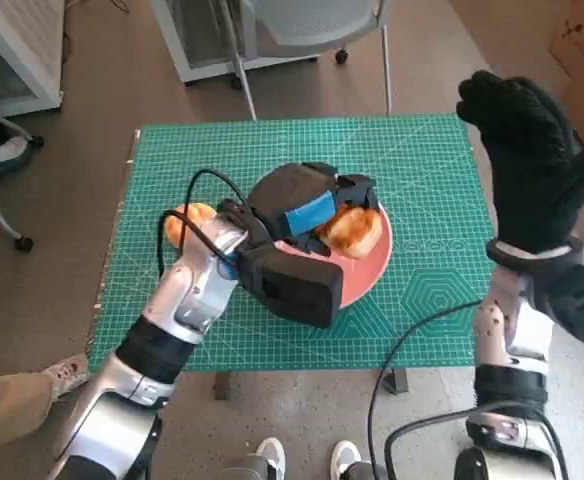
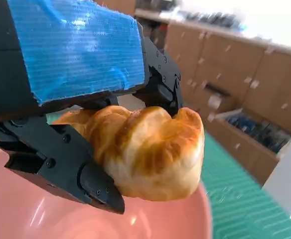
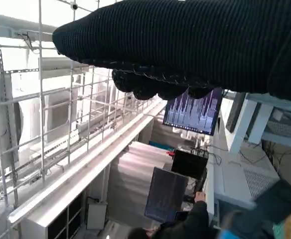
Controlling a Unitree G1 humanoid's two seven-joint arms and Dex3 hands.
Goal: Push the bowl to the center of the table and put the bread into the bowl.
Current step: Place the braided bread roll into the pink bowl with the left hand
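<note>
While the left hand (image 1: pixel 307 215) pinches the bread (image 2: pixel 145 149) in its fingers (image 2: pixel 93 186) directly above the pink bowl (image 1: pixel 372 275) mid-tabletop, the right hand (image 1: pixel 527 165) hangs spread at three o'clock, holding nothing.

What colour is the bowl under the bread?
The bowl is salmon pink, clearest in the left wrist view, below the bread.

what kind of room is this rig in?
Probably a robotics lab or workshop: a green gridded cutting mat covers the small table, a lit computer monitor hangs over a person at a workstation, and wooden drawer cabinets line a wall.
</note>
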